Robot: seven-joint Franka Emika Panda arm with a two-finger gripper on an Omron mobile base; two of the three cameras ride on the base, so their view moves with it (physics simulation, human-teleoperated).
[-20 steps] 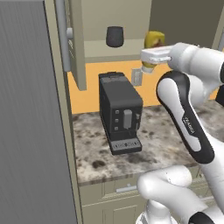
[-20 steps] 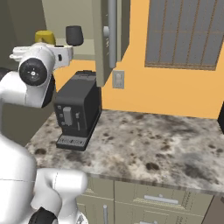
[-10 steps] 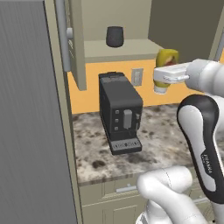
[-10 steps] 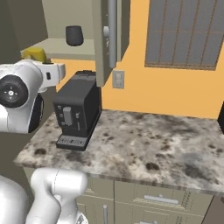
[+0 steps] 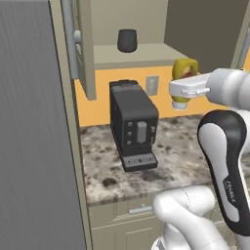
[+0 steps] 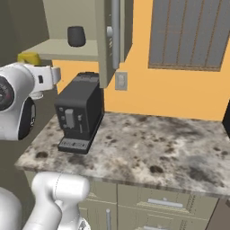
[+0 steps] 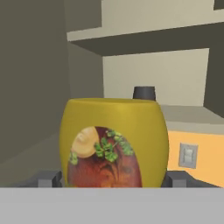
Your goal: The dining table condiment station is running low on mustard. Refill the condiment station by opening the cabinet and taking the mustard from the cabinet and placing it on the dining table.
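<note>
The mustard (image 7: 114, 142) sits between the fingers (image 7: 49, 179), the cabinet (image 7: 144, 33) shelf behind

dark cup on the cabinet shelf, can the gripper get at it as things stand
Probably not yet: the gripper is closed around the mustard, so its jaws are full. The dark cup sits on the cabinet shelf with the door open, otherwise unblocked.

mustard (image 5: 184, 73) lower, prob. clear of cabinet (image 5: 146, 29)
</note>
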